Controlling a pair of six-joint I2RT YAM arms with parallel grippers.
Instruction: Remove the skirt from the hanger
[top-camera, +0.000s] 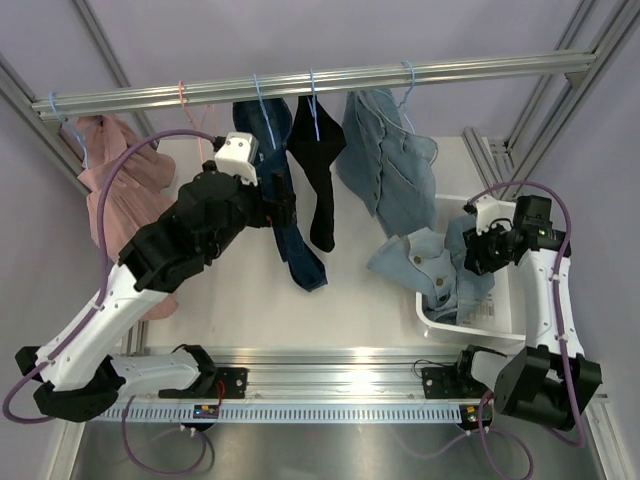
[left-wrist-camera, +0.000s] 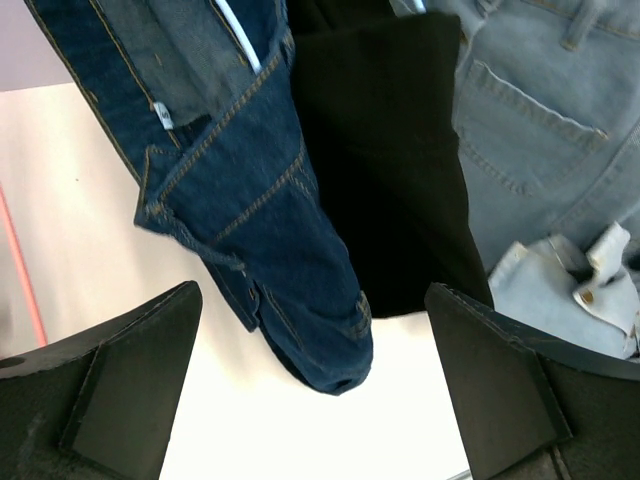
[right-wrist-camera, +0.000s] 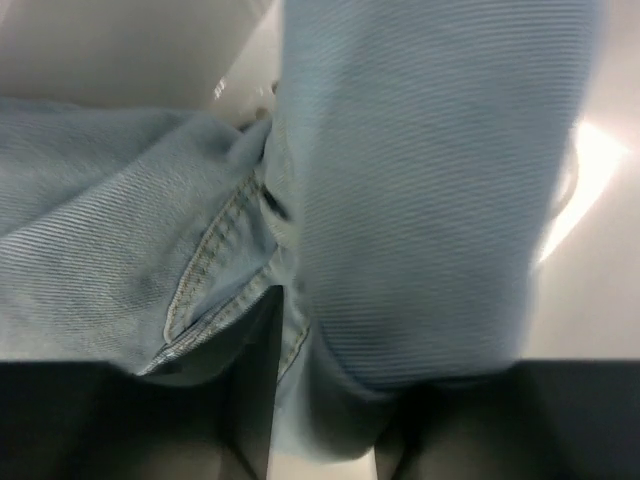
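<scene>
A dark blue denim garment (top-camera: 292, 240) hangs from a blue hanger (top-camera: 258, 92) on the rail, next to a black garment (top-camera: 318, 180). My left gripper (top-camera: 283, 208) is open right beside the dark denim; in the left wrist view its jaws (left-wrist-camera: 310, 300) stand wide apart with the denim's lower end (left-wrist-camera: 270, 220) hanging beyond them, untouched. My right gripper (top-camera: 478, 252) is opening around a light blue denim garment (top-camera: 420, 262) that lies crumpled over the white bin's edge; in the right wrist view the cloth (right-wrist-camera: 430, 200) fills the jaws (right-wrist-camera: 330, 400).
The metal rail (top-camera: 320, 80) crosses the back. A pink garment (top-camera: 115, 190) hangs at far left and another light denim garment (top-camera: 385, 165) at right. The white bin (top-camera: 466, 328) stands at the right. Frame posts rise at both sides.
</scene>
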